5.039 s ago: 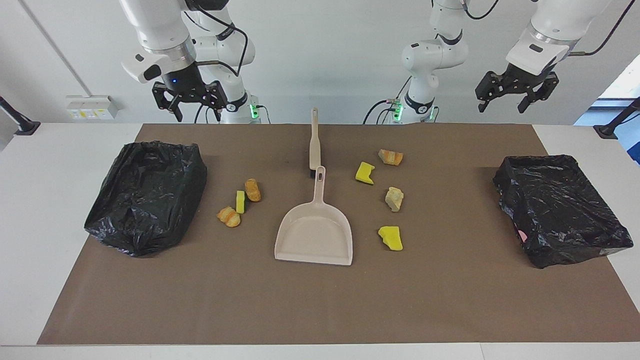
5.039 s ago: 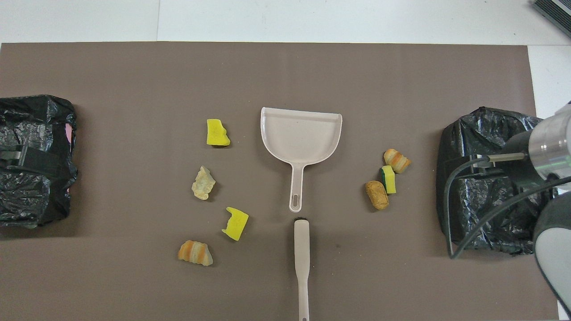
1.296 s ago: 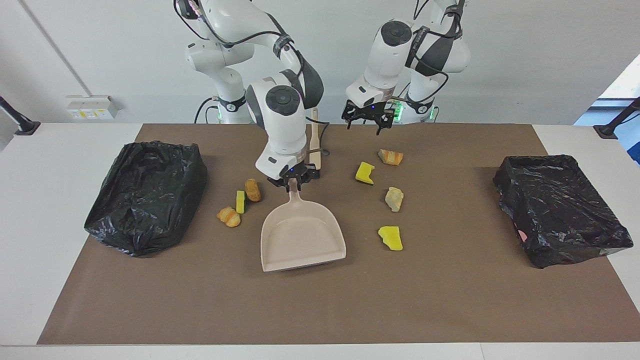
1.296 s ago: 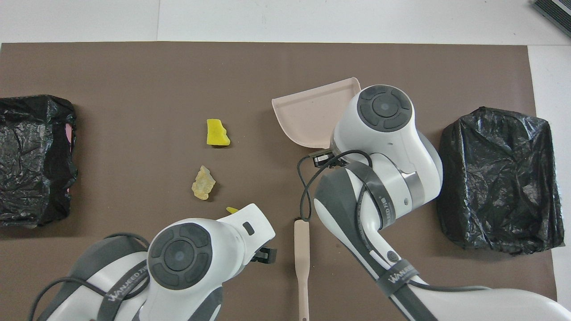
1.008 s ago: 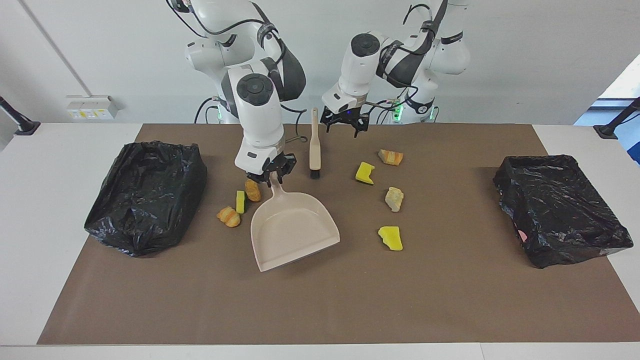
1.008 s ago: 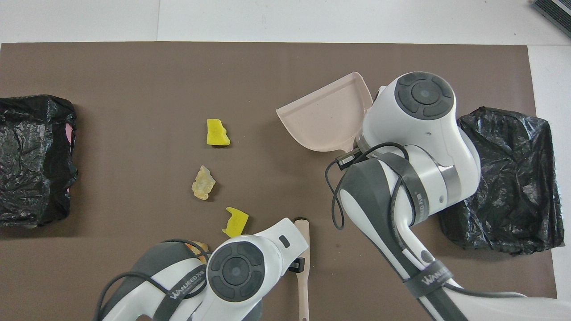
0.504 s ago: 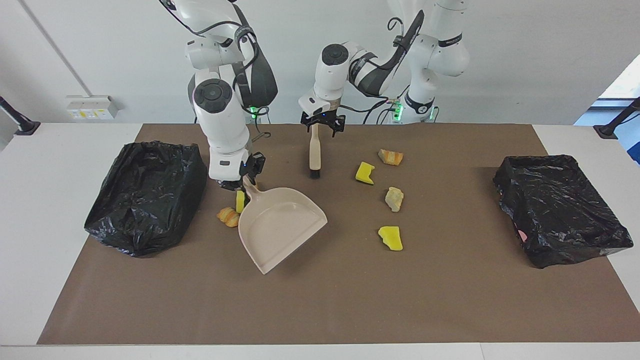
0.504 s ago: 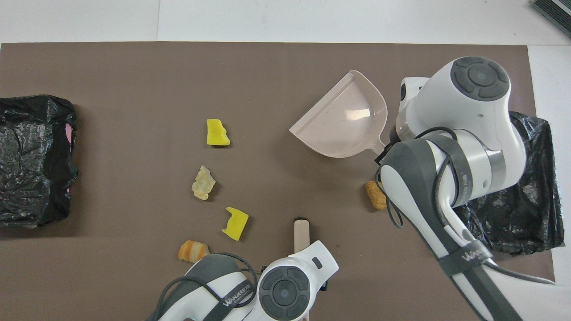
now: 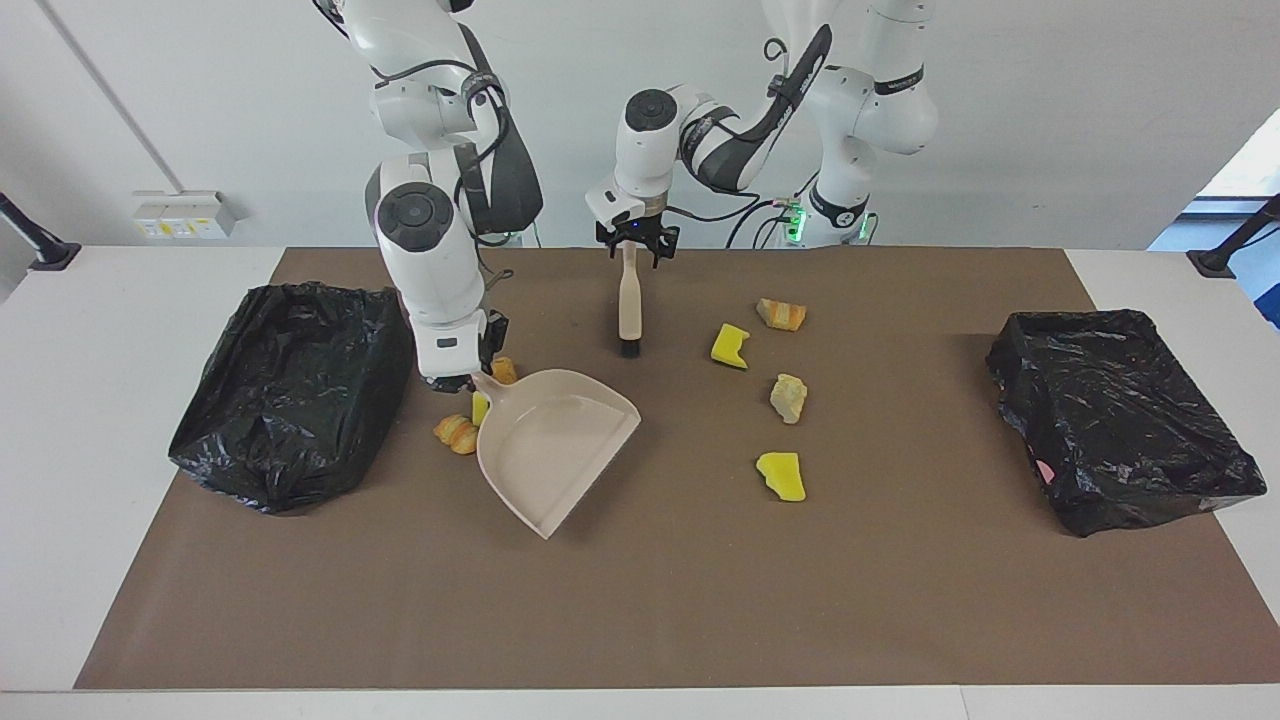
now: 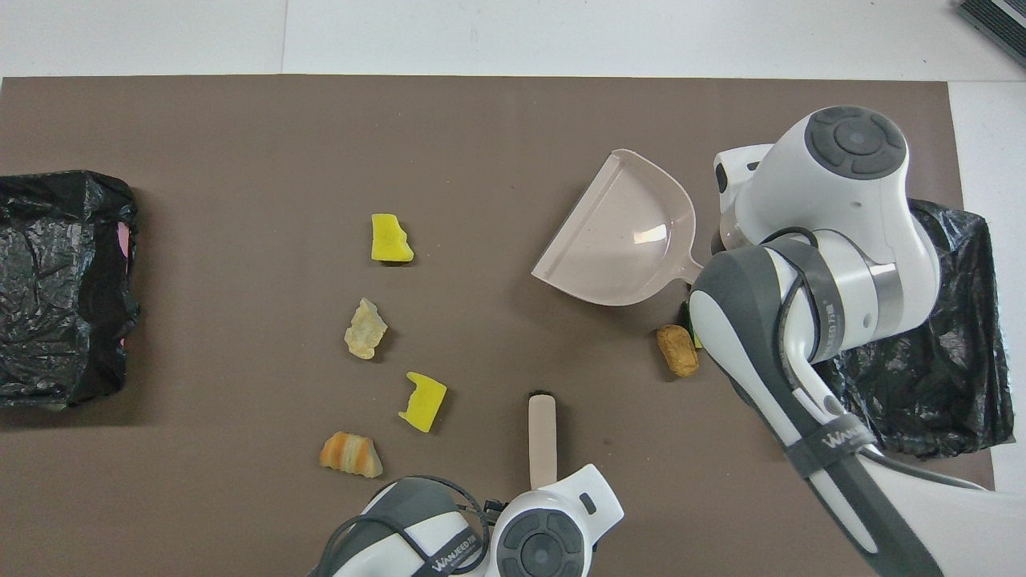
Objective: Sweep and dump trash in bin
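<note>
Brown mat (image 9: 700, 600), right end effector (image 9: 463, 378) clamping dustpan (image 9: 555, 445) swung further, left end effector (image 9: 630, 252) lowered around brush (image 9: 628, 300), closing.

White arms (image 9: 440, 270) — grey joint caps, black cables, dark grippers

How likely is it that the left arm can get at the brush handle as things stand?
Very likely yes. The left pincer sits right at the end of the brush handle nearest the robots, with nothing between them. The right pincer, holding the dustpan, is off toward the right arm's end.
</note>
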Available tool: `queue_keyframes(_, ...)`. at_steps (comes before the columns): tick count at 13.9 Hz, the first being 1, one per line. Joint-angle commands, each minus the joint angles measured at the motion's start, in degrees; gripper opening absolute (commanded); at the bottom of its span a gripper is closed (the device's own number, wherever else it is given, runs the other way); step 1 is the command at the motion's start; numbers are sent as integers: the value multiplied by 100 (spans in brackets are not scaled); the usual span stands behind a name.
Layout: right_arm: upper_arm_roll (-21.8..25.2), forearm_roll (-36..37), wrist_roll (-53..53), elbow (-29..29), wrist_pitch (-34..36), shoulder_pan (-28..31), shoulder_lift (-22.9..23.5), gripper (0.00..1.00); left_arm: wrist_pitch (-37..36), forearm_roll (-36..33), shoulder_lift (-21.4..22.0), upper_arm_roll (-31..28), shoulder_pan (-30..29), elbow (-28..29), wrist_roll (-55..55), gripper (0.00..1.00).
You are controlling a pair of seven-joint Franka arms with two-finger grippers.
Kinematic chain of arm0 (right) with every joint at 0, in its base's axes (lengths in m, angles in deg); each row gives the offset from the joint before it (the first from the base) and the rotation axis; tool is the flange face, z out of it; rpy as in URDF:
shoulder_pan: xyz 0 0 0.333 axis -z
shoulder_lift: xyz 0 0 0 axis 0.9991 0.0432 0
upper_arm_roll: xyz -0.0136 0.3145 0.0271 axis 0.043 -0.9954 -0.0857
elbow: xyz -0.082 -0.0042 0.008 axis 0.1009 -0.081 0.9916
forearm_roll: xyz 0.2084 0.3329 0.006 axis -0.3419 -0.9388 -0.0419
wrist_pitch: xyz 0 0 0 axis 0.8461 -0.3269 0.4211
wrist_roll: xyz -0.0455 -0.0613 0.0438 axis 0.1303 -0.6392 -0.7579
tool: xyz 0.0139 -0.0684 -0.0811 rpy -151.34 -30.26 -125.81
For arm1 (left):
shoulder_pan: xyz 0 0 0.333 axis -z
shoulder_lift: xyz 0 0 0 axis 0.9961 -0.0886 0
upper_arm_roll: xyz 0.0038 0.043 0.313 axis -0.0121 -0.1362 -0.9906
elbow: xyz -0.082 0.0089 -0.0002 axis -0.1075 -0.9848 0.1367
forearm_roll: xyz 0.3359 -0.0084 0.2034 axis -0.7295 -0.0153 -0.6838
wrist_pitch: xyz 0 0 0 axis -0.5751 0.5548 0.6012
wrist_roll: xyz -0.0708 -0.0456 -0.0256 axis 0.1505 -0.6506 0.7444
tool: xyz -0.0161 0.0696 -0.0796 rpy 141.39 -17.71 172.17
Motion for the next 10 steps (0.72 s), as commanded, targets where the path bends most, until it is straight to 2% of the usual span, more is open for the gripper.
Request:
queue_keyframes(1,-37,118,-232,-8,56,8,-2,0,186,65,-28,-106,151,97,142,81)
queue_keyframes(3,-37,118,-241,-8,56,17,-2,0,160,65,-28,-106,177,97,186,81)
queue_keyframes(6,-37,118,-241,18,99,-18,-20,0,159,65,-37,-105,290,141,335,75)
queue_keyframes(9,-37,118,-668,36,179,-27,-11,0,80,65,-37,-106,335,132,608,65)
queue_keyframes(10,-37,127,-880,44,196,-27,-11,0,89,65,-37,-106,344,141,609,56)
